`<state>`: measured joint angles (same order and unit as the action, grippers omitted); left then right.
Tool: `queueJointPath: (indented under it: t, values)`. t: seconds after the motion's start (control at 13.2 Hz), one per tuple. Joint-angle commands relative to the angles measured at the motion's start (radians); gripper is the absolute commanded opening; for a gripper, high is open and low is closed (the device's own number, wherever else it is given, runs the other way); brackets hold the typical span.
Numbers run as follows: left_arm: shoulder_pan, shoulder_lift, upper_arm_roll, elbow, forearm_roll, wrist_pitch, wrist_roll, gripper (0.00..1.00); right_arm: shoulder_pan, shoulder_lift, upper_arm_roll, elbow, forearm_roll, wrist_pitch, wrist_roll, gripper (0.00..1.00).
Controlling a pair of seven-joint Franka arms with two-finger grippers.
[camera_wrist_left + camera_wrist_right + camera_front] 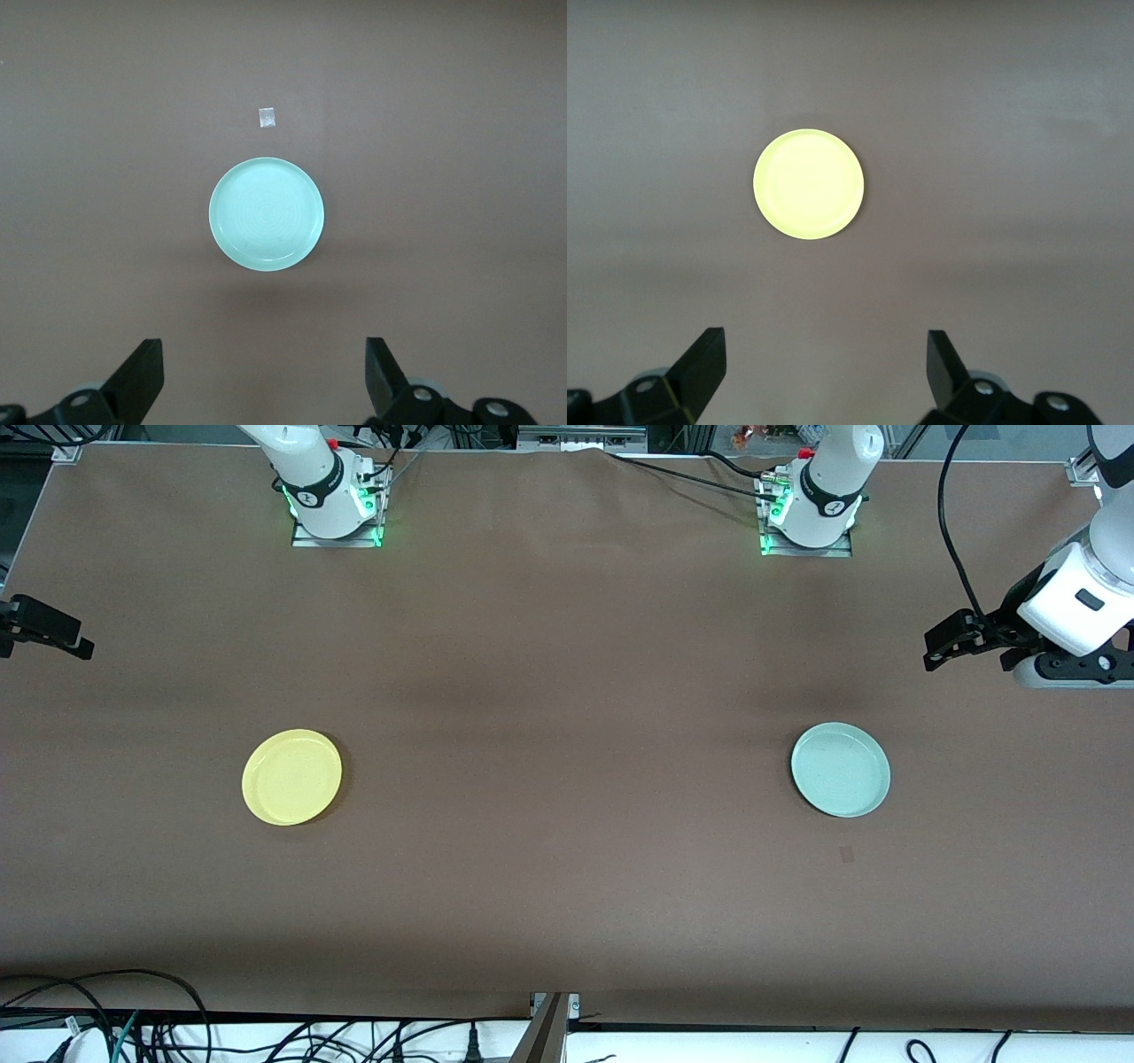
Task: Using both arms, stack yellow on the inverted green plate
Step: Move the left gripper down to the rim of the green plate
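The yellow plate (pixel 291 777) (pixel 808 184) lies flat on the brown table toward the right arm's end. The pale green plate (pixel 840 770) (pixel 267 214) lies flat toward the left arm's end, its hollow side facing up. The two plates are far apart. My left gripper (pixel 941 646) (pixel 264 354) hangs open and empty above the table at the left arm's end, with the green plate in its wrist view. My right gripper (pixel 75 642) (pixel 826 345) hangs open and empty above the table's edge at the right arm's end, with the yellow plate in its wrist view.
A small pale square patch (pixel 846 855) (pixel 267 117) marks the table a little nearer the front camera than the green plate. The arm bases (pixel 337 509) (pixel 808 518) stand at the table's back edge. Cables (pixel 159 1027) hang below the front edge.
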<state>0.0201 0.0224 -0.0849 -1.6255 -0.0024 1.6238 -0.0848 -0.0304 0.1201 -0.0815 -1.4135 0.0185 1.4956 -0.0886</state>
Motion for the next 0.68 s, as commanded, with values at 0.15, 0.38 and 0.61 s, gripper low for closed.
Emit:
queueJointPath:
  t: [0.15, 0.38, 0.61]
  values:
    - [-0.002, 0.011, 0.000, 0.035, 0.007, -0.045, 0.023, 1.00, -0.003, -0.007, 0.002, -0.012, -0.006, -0.012, -0.011, 1.00]
    - [0.001, 0.011, 0.000, 0.035, 0.004, -0.045, 0.022, 1.00, -0.005, -0.007, 0.002, -0.012, -0.006, -0.011, -0.008, 1.00]
    - [0.000, 0.030, 0.000, 0.036, -0.008, -0.048, 0.017, 1.00, -0.005, -0.007, 0.002, -0.010, -0.005, -0.012, -0.010, 1.00]
